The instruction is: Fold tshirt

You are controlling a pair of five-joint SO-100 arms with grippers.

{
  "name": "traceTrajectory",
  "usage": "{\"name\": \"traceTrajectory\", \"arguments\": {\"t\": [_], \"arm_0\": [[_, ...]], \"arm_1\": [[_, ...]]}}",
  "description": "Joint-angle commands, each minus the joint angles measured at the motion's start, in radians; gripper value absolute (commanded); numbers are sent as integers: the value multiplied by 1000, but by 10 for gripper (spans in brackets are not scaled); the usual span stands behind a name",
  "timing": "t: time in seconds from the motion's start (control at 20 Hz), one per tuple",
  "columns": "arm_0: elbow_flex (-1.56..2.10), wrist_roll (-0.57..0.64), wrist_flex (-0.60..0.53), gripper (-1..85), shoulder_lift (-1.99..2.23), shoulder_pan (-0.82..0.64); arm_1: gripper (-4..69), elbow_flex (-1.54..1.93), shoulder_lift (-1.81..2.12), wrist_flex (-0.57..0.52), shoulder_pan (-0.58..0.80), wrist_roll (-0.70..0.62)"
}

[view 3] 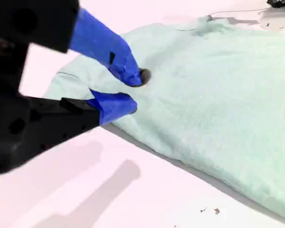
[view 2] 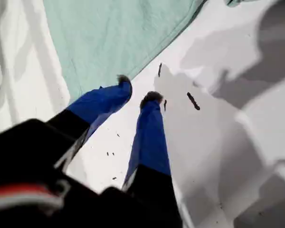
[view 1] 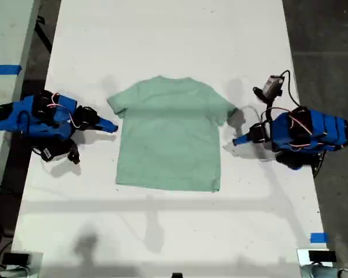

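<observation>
The pale mint-green tshirt (view 1: 169, 136) lies flat and spread out on the white table (view 1: 162, 35), collar toward the exterior view's top. My first gripper (view 1: 235, 141) is on the arm at the exterior view's right. It is narrowly open over bare table, just short of the tshirt's (view 2: 114, 33) side edge below the sleeve. My second gripper (view 1: 113, 127) is on the arm at the exterior view's left. It hovers narrowly open (view 3: 130, 91) at the tshirt's (view 3: 218, 80) other side edge, close under that sleeve, with no cloth between its fingers.
A small grey device with a black cable (view 1: 271, 87) sits on the table behind the first arm. Blue tape marks (view 1: 318, 237) the table's corner at the exterior view's lower right. Dark specks (view 2: 193, 101) dot the tabletop. Dark floor borders the table on both sides.
</observation>
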Motion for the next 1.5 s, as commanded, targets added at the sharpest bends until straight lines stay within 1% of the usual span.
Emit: {"name": "traceTrajectory", "arguments": {"t": [0.0,0.2,0.35,0.5,0.55,0.65,0.8,0.9,1.05,1.1,1.15,1.25,1.3,1.35,1.45], "arm_0": [[-558,-196,137,1,-522,31],[-569,-193,155,1,-517,23],[-578,-176,184,1,-535,2],[-597,-118,170,1,-549,-60],[-621,-92,189,1,-569,-94],[-692,-21,224,1,-623,-169],[-847,123,288,1,-804,-308],[-896,233,288,4,-919,-420],[-939,408,290,18,-1023,-600],[-960,448,304,22,-1037,-653],[-983,477,308,32,-1048,-690],[-1048,499,351,86,-1108,-704],[-1052,502,354,101,-1132,-690],[-1043,497,350,117,-1152,-670],[-1025,466,339,137,-1149,-641]], "arm_1": [[15,-822,-1058,29,132,-61],[15,-907,-1175,31,147,-86],[14,-930,-1189,37,160,-92],[14,-968,-1201,78,252,-150],[14,-985,-1201,95,287,-172],[14,-999,-1201,112,365,-221],[14,-1029,-1213,121,480,-314],[14,-1060,-1247,115,557,-390],[19,-1097,-1315,64,637,-543],[34,-1118,-1325,57,657,-595],[123,-1131,-1327,43,670,-643],[262,-1186,-1338,41,680,-716],[296,-1189,-1351,25,687,-746],[295,-1183,-1373,11,696,-769],[306,-1123,-1410,-66,703,-807]]}}
